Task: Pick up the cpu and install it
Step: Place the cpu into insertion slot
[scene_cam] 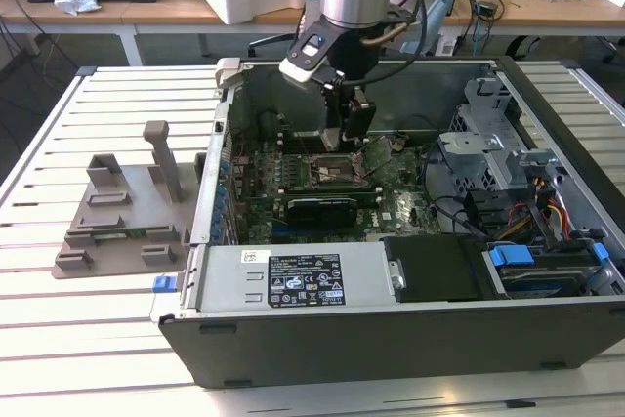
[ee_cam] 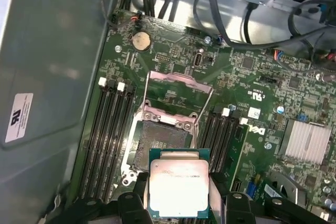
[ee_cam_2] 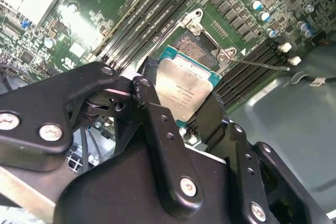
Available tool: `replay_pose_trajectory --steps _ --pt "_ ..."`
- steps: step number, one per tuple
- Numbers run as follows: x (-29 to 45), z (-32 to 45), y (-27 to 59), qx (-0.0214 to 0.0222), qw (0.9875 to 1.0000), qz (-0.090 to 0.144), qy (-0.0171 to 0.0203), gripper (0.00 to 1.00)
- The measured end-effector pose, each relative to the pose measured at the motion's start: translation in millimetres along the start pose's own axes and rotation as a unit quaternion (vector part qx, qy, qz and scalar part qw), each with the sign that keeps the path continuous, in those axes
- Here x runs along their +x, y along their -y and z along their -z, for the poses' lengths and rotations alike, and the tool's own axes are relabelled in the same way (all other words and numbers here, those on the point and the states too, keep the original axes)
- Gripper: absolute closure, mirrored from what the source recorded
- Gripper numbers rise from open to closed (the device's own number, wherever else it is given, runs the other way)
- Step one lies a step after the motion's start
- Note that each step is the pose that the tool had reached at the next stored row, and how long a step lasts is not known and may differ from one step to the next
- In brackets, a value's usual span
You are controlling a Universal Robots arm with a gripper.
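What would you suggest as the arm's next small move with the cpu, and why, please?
Probably a short sideways shift to bring the cpu squarely over the open socket before any lowering. In both wrist views the fingers grip the cpu by its edges, and it hangs offset from the socket, while the load plate stands raised.

In the exterior view, the case (scene_cam: 391, 349) sits on the table (scene_cam: 59, 339). The tray (scene_cam: 122, 212) lies on the table just beside the case, at its 9 o'clock. The board (scene_cam: 400, 207) lies flat in the case, with the socket (scene_cam: 327, 171) on it. The power box (scene_cam: 293, 280) is at the board's 6 o'clock. The drive cage (scene_cam: 488, 144) is at its 3 o'clock. The gripper (scene_cam: 350, 139) hangs over the socket and holds the cpu (ee_cam: 179, 187) near it.
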State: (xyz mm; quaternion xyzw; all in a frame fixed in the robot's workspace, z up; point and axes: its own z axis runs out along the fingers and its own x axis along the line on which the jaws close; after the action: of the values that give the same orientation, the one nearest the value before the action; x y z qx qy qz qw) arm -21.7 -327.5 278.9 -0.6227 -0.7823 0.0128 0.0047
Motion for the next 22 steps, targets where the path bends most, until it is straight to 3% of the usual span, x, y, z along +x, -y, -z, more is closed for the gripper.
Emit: replay_pose_trajectory --steps 4,11,15,22 --pt "0.0 0.0 0.0 0.0003 0.9996 -0.029 -0.0007 0.45" --pt "0.0 -0.1 0.0 0.0005 0.9986 -0.054 -0.0012 0.45" --pt "0.0 -0.4 0.0 0.0010 0.9960 -0.090 -0.0012 0.45" --pt "0.0 -0.4 0.0 0.0009 0.9959 -0.090 -0.0019 0.45"
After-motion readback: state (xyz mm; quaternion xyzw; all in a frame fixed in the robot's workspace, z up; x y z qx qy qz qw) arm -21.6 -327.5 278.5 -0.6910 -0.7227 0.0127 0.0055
